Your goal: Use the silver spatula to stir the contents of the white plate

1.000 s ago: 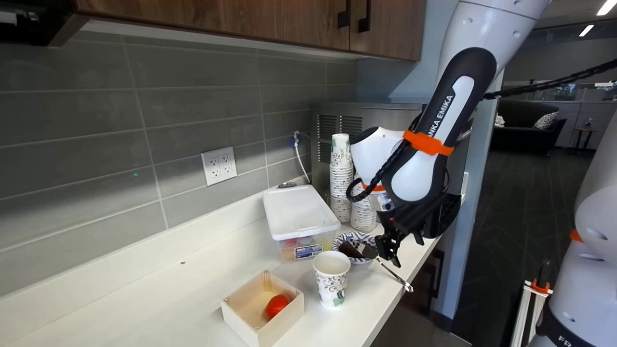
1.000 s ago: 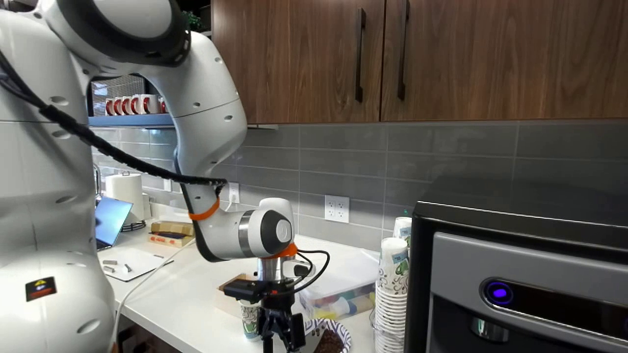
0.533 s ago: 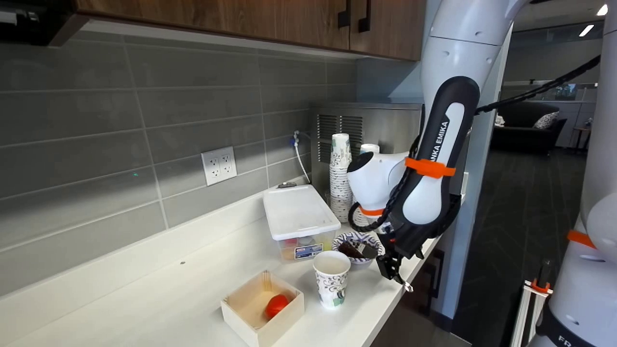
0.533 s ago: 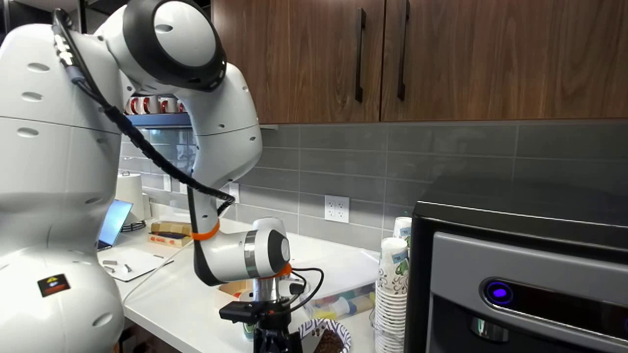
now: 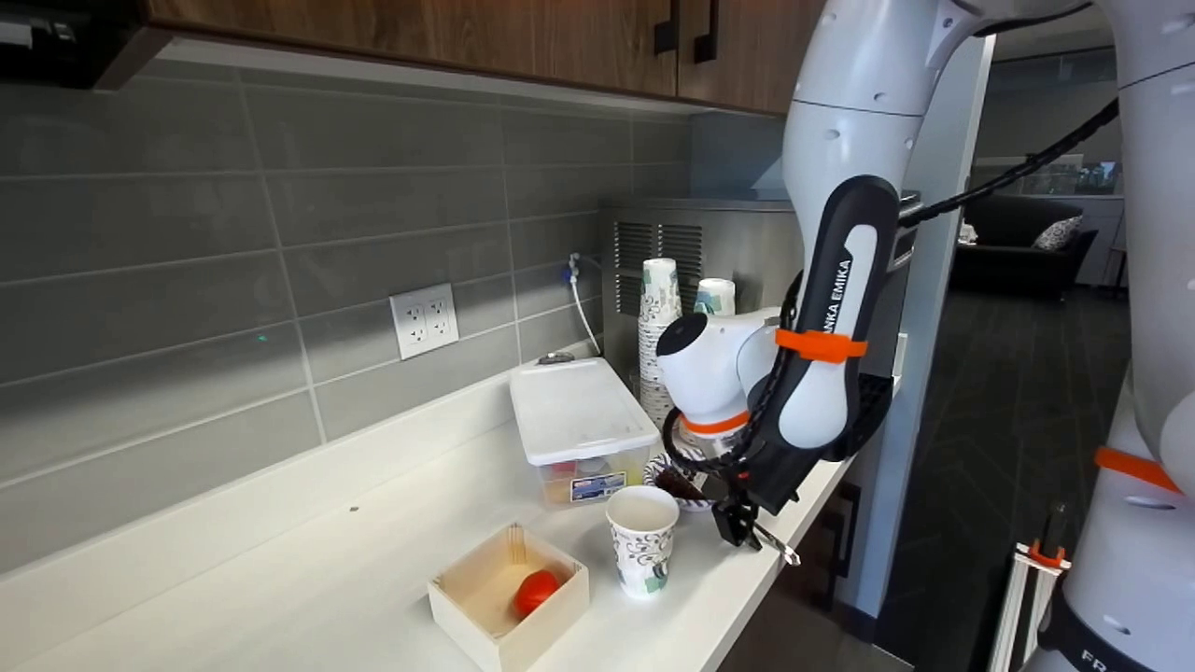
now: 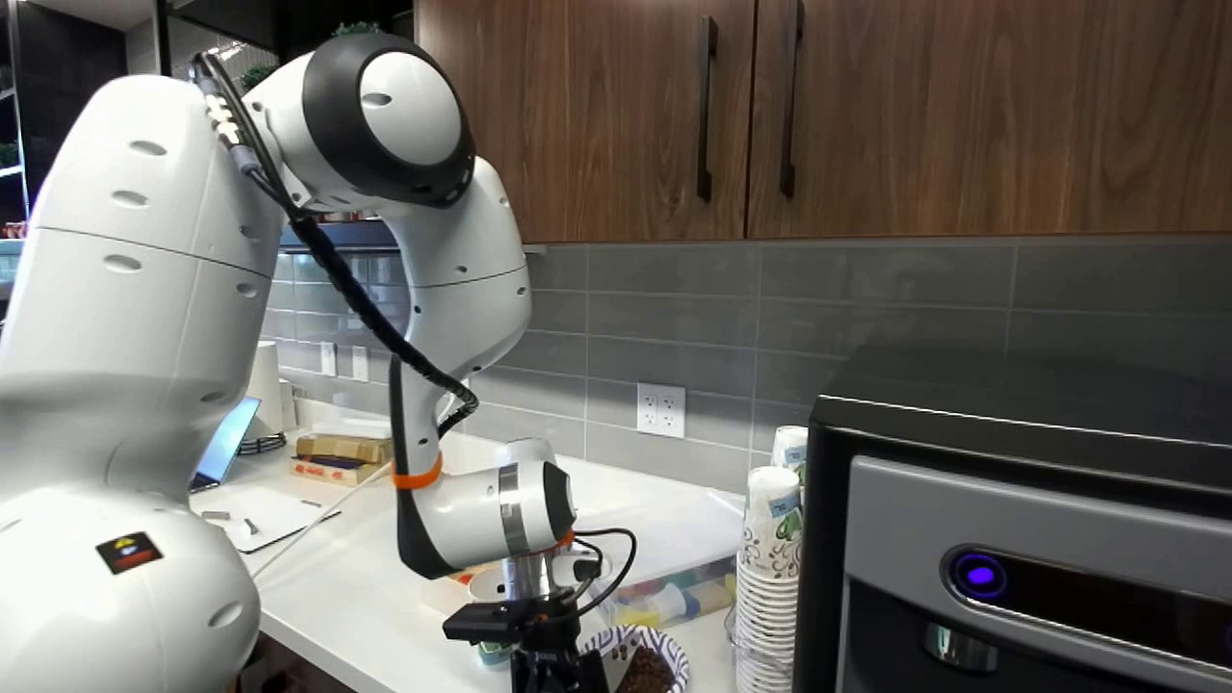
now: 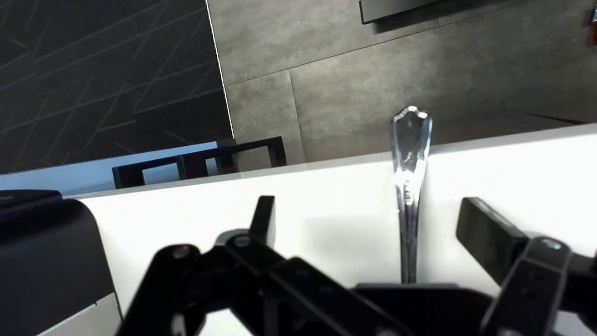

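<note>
The silver spatula's handle (image 7: 409, 186) runs between my two fingers in the wrist view, nearer the right finger, and its end sticks out past the counter edge. In an exterior view the handle (image 5: 782, 546) shows beside my gripper (image 5: 738, 532). My gripper (image 7: 368, 224) is open around the handle, with a gap on both sides. The white plate (image 6: 676, 650), a small bowl with a blue-patterned rim, holds dark brown contents (image 6: 650, 672). The spatula's broad head (image 6: 619, 660) rests in it. The plate (image 5: 658, 464) is partly hidden by the arm in an exterior view.
A patterned paper cup (image 5: 642, 551) stands close to the gripper. A wooden box (image 5: 467, 597) holds a red item (image 5: 535, 593). A lidded tub (image 5: 583, 411) and stacked cups (image 5: 659, 299) stand behind the plate. A dark machine (image 6: 1020, 539) stands beyond the cups.
The arm has come down, and my gripper has lowered to the counter around the spatula's handle, lately shifting slightly toward the paper cup. The spatula and plate have not visibly moved.
</note>
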`<state>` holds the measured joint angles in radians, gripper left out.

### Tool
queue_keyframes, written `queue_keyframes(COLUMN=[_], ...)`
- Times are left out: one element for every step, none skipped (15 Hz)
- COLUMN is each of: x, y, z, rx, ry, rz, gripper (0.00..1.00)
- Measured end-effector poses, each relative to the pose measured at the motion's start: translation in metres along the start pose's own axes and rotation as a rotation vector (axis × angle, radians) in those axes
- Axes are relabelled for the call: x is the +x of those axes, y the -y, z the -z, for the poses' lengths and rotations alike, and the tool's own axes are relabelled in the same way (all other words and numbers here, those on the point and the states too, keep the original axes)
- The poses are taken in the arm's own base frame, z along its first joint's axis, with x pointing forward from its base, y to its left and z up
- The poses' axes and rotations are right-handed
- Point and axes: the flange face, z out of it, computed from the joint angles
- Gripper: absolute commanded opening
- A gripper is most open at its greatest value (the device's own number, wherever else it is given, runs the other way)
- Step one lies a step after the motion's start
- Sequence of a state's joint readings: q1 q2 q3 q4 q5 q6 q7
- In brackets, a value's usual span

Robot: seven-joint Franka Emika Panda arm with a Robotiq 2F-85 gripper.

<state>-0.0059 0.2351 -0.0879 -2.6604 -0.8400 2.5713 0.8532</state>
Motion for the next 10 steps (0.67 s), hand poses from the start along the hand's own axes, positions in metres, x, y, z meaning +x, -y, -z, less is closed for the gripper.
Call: queue_keyframes(x=[0.0012, 0.0021, 0.0029, 0.0035, 0.0040, 0.0048, 0.0058, 0.0067, 0.0078, 0.0092], y=[0.0016, 0.0029, 0.0040, 0.0048, 0.0053, 0.0057, 0.0060, 0.0062, 0.0064, 0.0064], z=[-0.0010, -0.0019, -0.0030, -0.0041, -0.0053, -0.0061, -0.0067, -0.0076, -0.0080, -0.0082], rx=[-0.005, -0.010, -0.014, -0.018, -0.022, -0.024, -0.026, -0.029, -0.031, -0.033], ry=[-0.003, -0.005, -0.007, -0.009, -0.009, -0.010, -0.012, -0.013, -0.016, -0.019], rz=[0.003, 0.006, 0.007, 0.008, 0.010, 0.010, 0.008, 0.008, 0.007, 0.003], gripper=[1.00, 1.00, 1.00, 0.93, 0.73, 0.69, 0.69, 0.62, 0.55, 0.45])
